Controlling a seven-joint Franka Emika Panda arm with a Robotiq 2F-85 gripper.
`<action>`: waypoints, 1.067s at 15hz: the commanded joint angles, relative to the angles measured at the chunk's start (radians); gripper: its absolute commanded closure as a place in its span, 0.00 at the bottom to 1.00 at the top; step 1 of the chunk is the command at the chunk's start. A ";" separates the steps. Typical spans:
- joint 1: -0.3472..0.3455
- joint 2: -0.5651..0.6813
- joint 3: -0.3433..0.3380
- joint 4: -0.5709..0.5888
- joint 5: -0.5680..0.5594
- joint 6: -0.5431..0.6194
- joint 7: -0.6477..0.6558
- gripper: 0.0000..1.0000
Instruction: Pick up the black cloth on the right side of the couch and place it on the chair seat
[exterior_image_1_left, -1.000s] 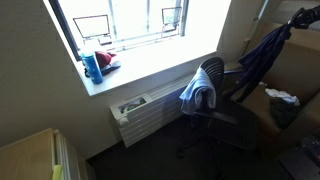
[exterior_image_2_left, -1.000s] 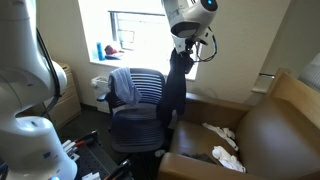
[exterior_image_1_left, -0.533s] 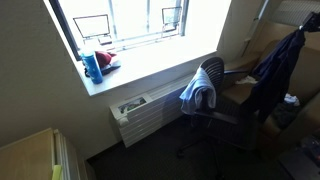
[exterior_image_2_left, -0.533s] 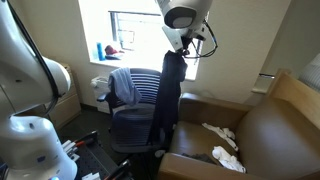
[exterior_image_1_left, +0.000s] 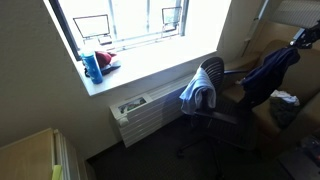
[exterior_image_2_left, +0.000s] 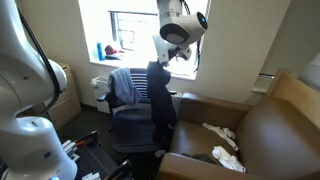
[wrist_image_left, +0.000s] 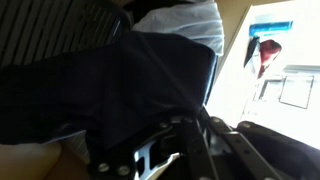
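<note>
Before the bright window, black cloth hangs below pincer, apparently gripped, beside chair.

**Arm**, in an exterior view: the links were thick, rounded shells in glossy white, and the lowest one was the broadest. The wrist link was white and bulbous, with a dark grey band where its sections met. **Gripper**, wrist view: the body was black, with pale metallic linkage bars and dark struts. Finer markings could not be made out, but screws could.
</note>
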 joint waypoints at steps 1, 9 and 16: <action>0.245 0.034 -0.223 0.022 0.064 -0.148 0.015 0.98; 0.872 -0.002 -0.684 -0.104 0.380 -0.294 -0.364 0.98; 1.161 0.095 -0.919 -0.041 0.437 -0.171 -0.801 0.98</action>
